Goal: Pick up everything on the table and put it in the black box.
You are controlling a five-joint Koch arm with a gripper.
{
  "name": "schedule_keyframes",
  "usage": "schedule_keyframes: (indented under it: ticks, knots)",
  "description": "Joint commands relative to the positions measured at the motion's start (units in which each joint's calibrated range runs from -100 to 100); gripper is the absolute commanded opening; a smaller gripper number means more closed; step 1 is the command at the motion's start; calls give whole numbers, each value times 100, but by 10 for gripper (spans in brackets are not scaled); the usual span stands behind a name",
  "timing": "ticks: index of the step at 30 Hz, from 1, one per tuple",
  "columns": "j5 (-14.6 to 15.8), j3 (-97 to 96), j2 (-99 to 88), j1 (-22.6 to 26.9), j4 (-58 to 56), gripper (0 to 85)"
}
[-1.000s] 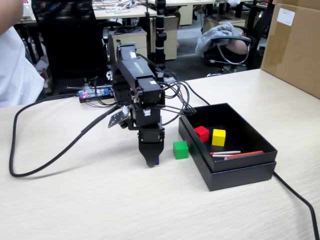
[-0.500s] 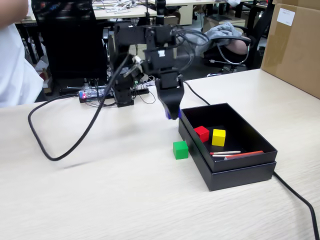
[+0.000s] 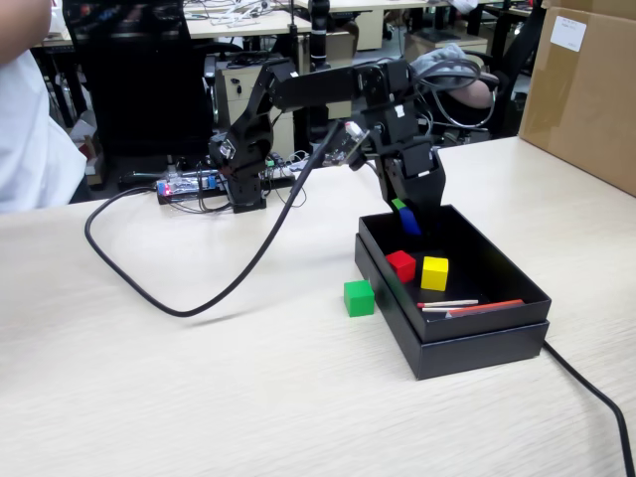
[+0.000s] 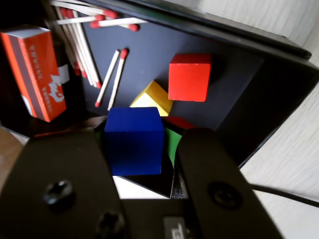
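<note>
Currently, arm: black jointed hobby arm, stretched from its base in the upper middle of the fixed view toward the right, forearm angled down, claw (image 3: pixel 406 213) hanging over the far end of the shallow matte black rectangular box (image 3: pixel 482 343). Half a second earlier the claw was left of the box rim, over the pale beige wood-grain surface (image 3: pixel 199 397); a second ago it was down on the surface, left of the green cube.

Claw (image 4: pixel 144 144): clamped on the small solid blue cube (image 4: pixel 133 140), one jaw on each side in the wrist view; the cube (image 3: pixel 408 221) is aloft above the box interior.

Box contents: small solid red cube (image 3: pixel 401 265) and small solid yellow cube (image 3: pixel 434 272) side by side on the floor; thin red-tipped matchsticks (image 4: pixel 113 74); orange matchbox (image 4: pixel 37 72) at upper left of the wrist view.

Small solid green cube (image 3: pixel 359 297): on the surface, just beside the box's left wall, unmoved.
</note>
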Motion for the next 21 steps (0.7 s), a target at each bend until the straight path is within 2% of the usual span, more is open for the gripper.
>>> schedule_keyframes:
  ticks: [1, 8, 10, 11, 12, 16, 21]
  knots:
    - [0, 677, 276, 88, 15, 89]
    - [127, 886, 919, 200, 15, 92]
    - [137, 859, 999, 200, 15, 150]
    - [132, 823, 999, 195, 15, 223]
    - [132, 823, 999, 195, 15, 233]
    - [112, 659, 781, 151, 15, 463]
    - [132, 170, -206, 0, 15, 504]
